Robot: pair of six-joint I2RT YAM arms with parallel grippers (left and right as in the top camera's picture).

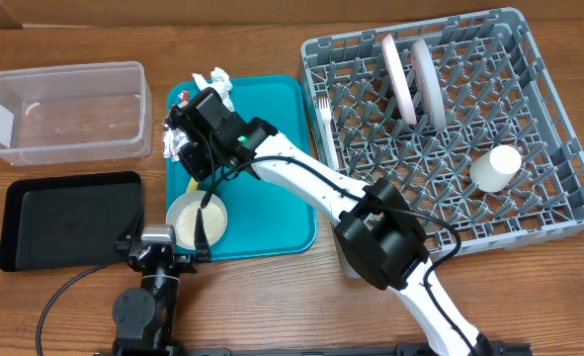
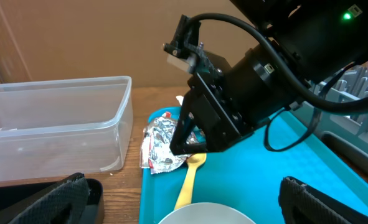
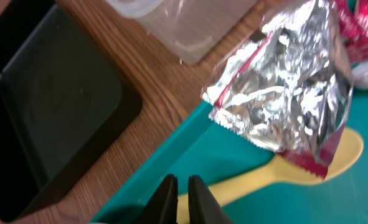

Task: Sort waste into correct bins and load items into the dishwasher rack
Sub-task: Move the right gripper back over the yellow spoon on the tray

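Note:
My right gripper [image 3: 180, 193] [image 1: 199, 163] is shut and empty. It hovers just over the handle of a yellow spoon [image 3: 283, 174] [image 2: 190, 177] on the teal tray [image 1: 272, 168]. A crinkled silver-and-red foil wrapper [image 3: 283, 99] [image 2: 162, 146] [image 1: 173, 143] lies over the spoon's bowl end at the tray's left edge. My left gripper [image 2: 193, 202] [image 1: 163, 247] is open and empty at the near rim of a pale bowl [image 1: 195, 220] [image 2: 205, 214] holding whitish grains. A crumpled white napkin [image 1: 218, 84] lies at the tray's far end.
The clear tub [image 1: 64, 109] [image 2: 53, 124] stands far left, with the black tray [image 1: 64, 218] [image 3: 53, 106] in front of it. The grey rack [image 1: 558, 213] on the right holds two upright plates [image 1: 398, 79] [image 1: 432, 84], a white cup [image 1: 496, 168] and a white fork [image 1: 323, 104].

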